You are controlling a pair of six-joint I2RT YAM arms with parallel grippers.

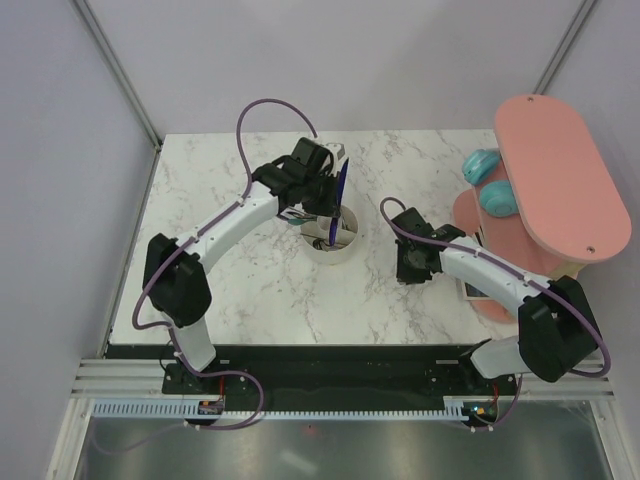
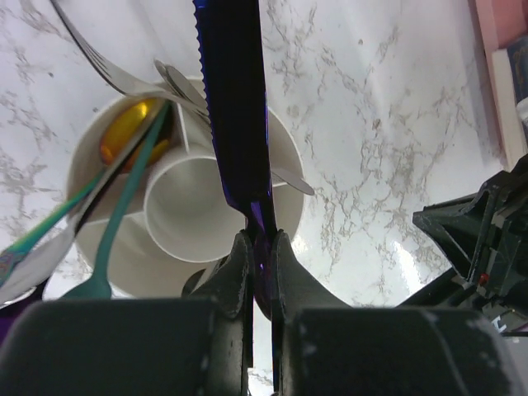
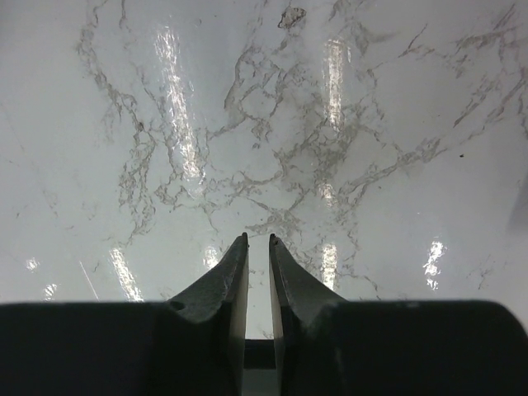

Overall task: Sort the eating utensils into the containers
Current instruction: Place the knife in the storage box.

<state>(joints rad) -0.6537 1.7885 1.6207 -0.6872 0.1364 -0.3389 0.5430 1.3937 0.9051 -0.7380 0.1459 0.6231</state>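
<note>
— Where do we have the purple knife (image 2: 235, 107)?

— In our left gripper (image 2: 260, 239): both fingers are pressed flat on its sides, with no gap left. It hangs above the white round holder (image 2: 78, 165).

— Which way does its long axis run?

— In our left wrist view it runs straight out past the fingertips, crosses the rim of the central cup (image 2: 186, 206) and leaves the top of the frame, with the serrated edge on the left. From above it runs near-to-far, tilted slightly, with its near end over the holder. We cannot tell whether that end touches anything.

— What else do we see in the holder?

— 1 gold-bowled spoon (image 2: 132, 136), 2 teal handles (image 2: 124, 214) and a silver fork (image 2: 99, 58), all leaning out over the left rim from the ring sections.

— And our right gripper (image 3: 257, 239)?

— Its fingers are only a narrow slit apart, with nothing between them, and it hangs over the marble table (image 3: 247, 124).

— How much room do we have?

— The holder sits mid-table, away from every edge. Open marble separates it from the right gripper, and the pink board (image 1: 565, 175) overhangs the far right corner.
</note>
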